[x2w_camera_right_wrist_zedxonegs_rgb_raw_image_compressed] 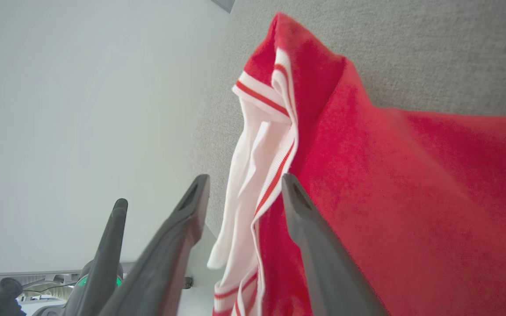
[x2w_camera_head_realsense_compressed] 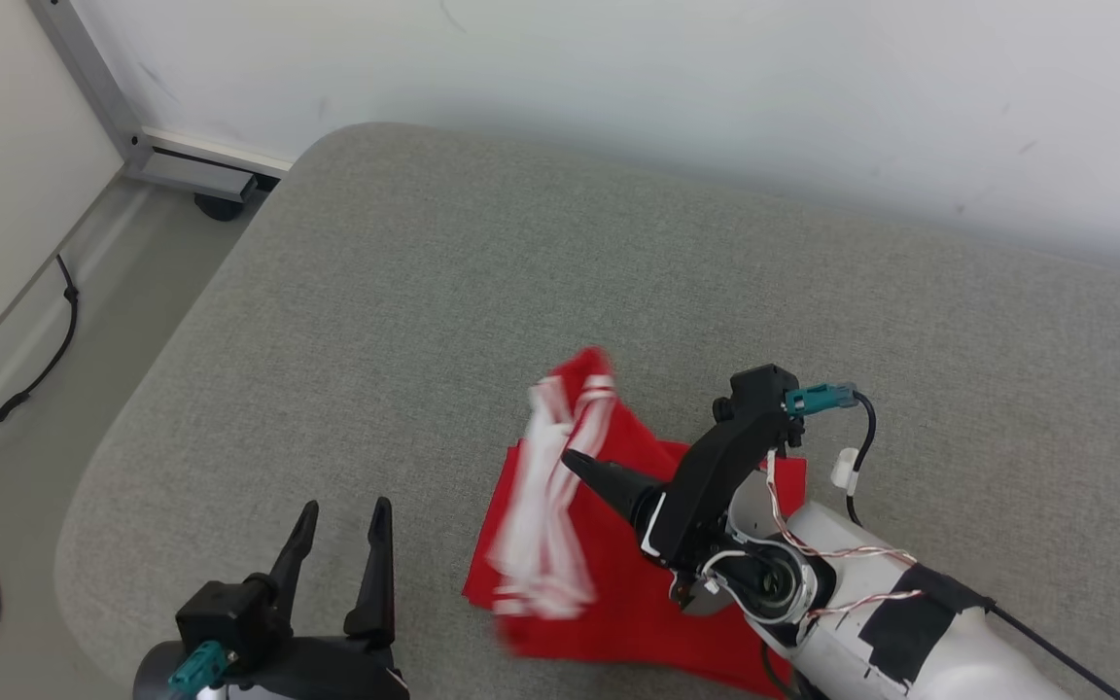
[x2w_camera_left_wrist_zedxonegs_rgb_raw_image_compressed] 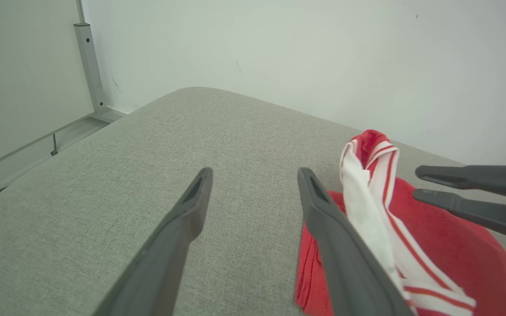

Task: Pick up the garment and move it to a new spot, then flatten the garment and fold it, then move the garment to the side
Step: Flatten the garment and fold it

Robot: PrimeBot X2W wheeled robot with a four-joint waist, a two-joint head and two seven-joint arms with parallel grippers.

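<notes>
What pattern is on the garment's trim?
The trim is white with thin red stripes; right wrist view shows it best.

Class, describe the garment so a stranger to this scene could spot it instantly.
Find the wide grey cushioned surface below the white wall. On its near part lies the garment. Against all that grey, it is bright red with white striped trim.

red garment (x2w_camera_head_realsense_compressed: 633,593), red-and-white striped trim (x2w_camera_head_realsense_compressed: 542,530), grey cushion (x2w_camera_head_realsense_compressed: 404,292)

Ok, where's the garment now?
The garment lies low centre in the head view on the grey cushion, right of the left gripper, its striped edge raised between the jaws of the right gripper.
</notes>
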